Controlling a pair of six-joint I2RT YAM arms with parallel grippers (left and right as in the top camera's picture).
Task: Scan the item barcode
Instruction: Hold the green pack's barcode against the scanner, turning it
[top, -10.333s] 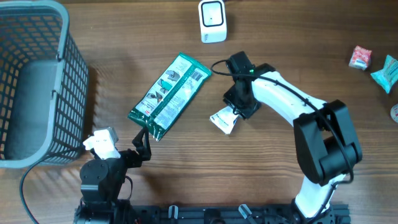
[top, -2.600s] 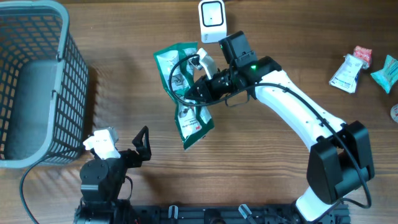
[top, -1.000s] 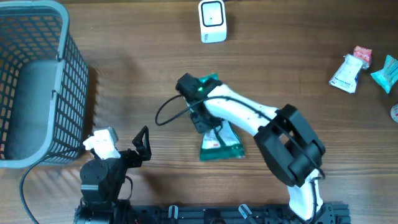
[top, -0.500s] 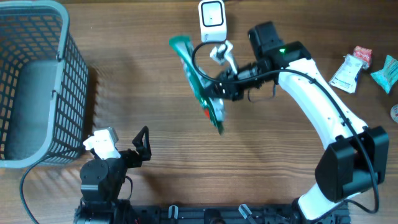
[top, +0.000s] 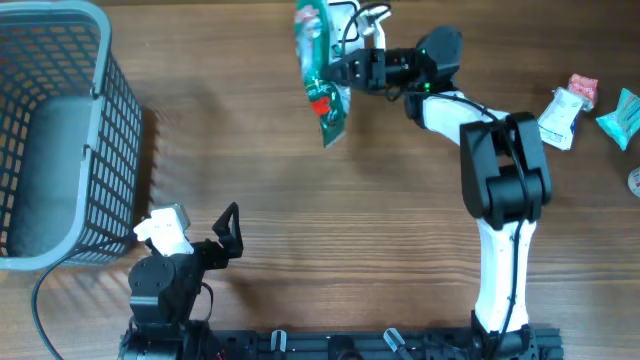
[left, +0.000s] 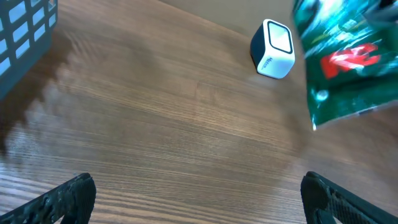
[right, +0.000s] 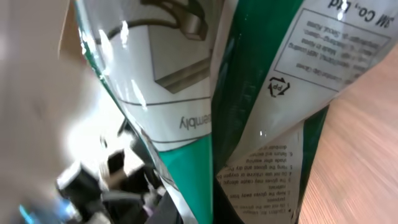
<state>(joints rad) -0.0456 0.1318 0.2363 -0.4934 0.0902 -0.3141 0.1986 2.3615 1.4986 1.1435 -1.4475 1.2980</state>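
One pouch (top: 322, 75), one scanner (left: 273, 48), one basket (top: 120, 130) and three small packets (top: 579, 92) at the far right. The pouch is glossy green and white with a red mark and fine print. It hangs crumpled above the table's far edge, near the scanner. The right gripper (top: 343, 68) is clamped on it. The left gripper (top: 228, 233) gapes wide and holds nothing. Overhead, pouch and gripper partly hide the scanner.

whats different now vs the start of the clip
The right gripper let go of the small white sachet, now lying at the right, took hold of the green plastic packet and lifted it up beside the white scanner. The left gripper and grey mesh basket stayed put.
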